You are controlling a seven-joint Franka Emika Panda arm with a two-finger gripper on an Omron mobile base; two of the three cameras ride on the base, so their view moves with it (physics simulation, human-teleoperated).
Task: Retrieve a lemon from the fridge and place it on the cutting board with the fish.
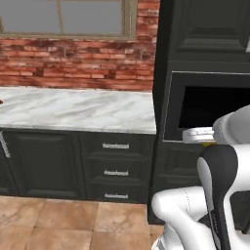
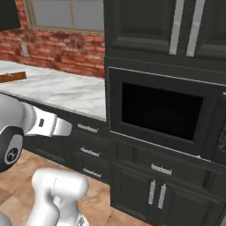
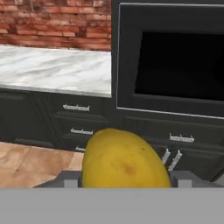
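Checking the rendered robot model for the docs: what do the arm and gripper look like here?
The glossy white arm is built of rounded tubular links, with a black joint cover between segments. In the right base view a grey-black round joint cap carries a small white marking. No cables show. The gripper shows as grey finger blocks at the hand view's bottom.
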